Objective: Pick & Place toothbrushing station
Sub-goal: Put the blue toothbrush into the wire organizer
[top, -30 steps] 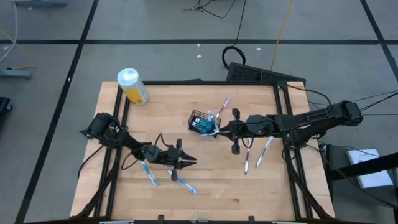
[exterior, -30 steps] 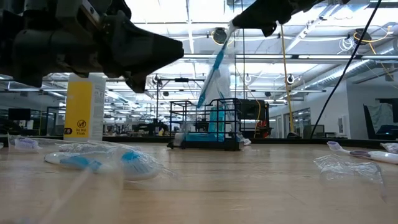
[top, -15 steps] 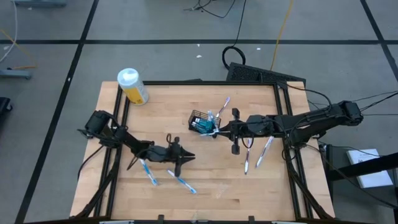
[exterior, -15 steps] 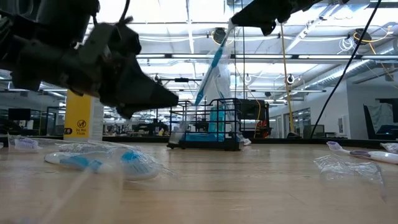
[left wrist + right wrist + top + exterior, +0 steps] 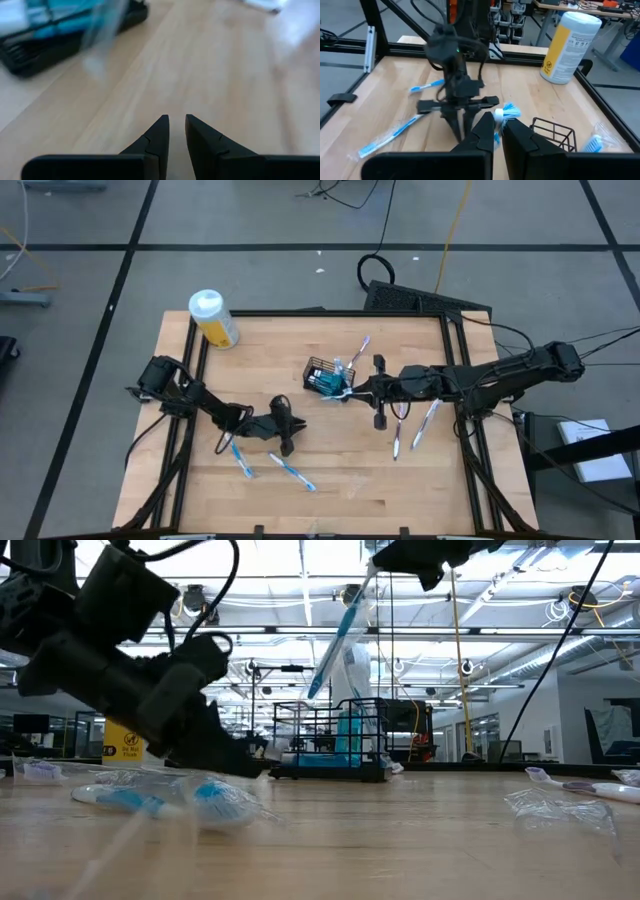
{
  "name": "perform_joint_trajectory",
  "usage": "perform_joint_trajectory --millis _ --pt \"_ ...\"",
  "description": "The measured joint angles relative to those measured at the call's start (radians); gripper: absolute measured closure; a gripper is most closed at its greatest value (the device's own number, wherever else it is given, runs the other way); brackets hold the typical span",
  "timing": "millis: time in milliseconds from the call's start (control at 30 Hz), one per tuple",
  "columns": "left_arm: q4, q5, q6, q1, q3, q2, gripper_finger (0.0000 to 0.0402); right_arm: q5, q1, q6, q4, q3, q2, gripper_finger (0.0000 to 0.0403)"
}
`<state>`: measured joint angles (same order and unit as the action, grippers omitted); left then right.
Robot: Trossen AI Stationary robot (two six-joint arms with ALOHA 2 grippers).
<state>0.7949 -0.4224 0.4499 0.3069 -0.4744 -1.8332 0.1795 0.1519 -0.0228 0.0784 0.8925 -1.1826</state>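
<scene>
The black wire basket (image 5: 322, 377) stands on the table's middle with a teal tube in it; it also shows in the low view (image 5: 330, 740). My right gripper (image 5: 352, 387) is above it, shut on a white-and-blue toothbrush (image 5: 340, 635). My left gripper (image 5: 286, 444) is tipped nose-down close to the wood, part open and empty (image 5: 176, 122). It stands behind two wrapped toothbrushes (image 5: 240, 460) (image 5: 294, 473), which lie flat on the table. My right gripper pinches the toothbrush between its two fingers near its blue-bristled head (image 5: 506, 110), which sticks out past the fingertips. The fingers come level from the table's right. The brush slants away from them over the basket (image 5: 360, 352), lifted clear of it.
A yellow bottle with a white cap (image 5: 213, 318) stands at the far left corner. Two more toothbrushes (image 5: 397, 442) (image 5: 426, 423) lie right of the middle, under my right arm. A black frame rail (image 5: 455, 380) runs along the table's sides.
My left gripper has dropped toward the table and tipped its fingers down, drifting a little toward the left edge. My right gripper has raised the toothbrush slightly, so that its lower end now stands above the basket's rim.
</scene>
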Motion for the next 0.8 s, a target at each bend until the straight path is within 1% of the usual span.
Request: perform_joint_trajectory --millis 167,500,700,800 --pt "-0.037 -0.031 0.016 0.000 0.000 0.000 0.0334 0.000 0.026 0.014 0.000 0.000 0.029 0.0395" --pt "-0.029 -0.032 0.004 0.000 0.000 0.000 0.0334 0.000 0.111 0.074 -0.008 0.000 0.066 0.0395" --pt "0.042 -0.006 -0.031 0.001 -0.001 0.000 0.0334 0.011 0.141 0.090 0.004 0.000 0.067 0.0395" --pt "0.047 0.013 -0.048 0.001 -0.012 0.000 0.0334 0.030 0.147 0.084 0.018 0.000 0.067 0.0395"
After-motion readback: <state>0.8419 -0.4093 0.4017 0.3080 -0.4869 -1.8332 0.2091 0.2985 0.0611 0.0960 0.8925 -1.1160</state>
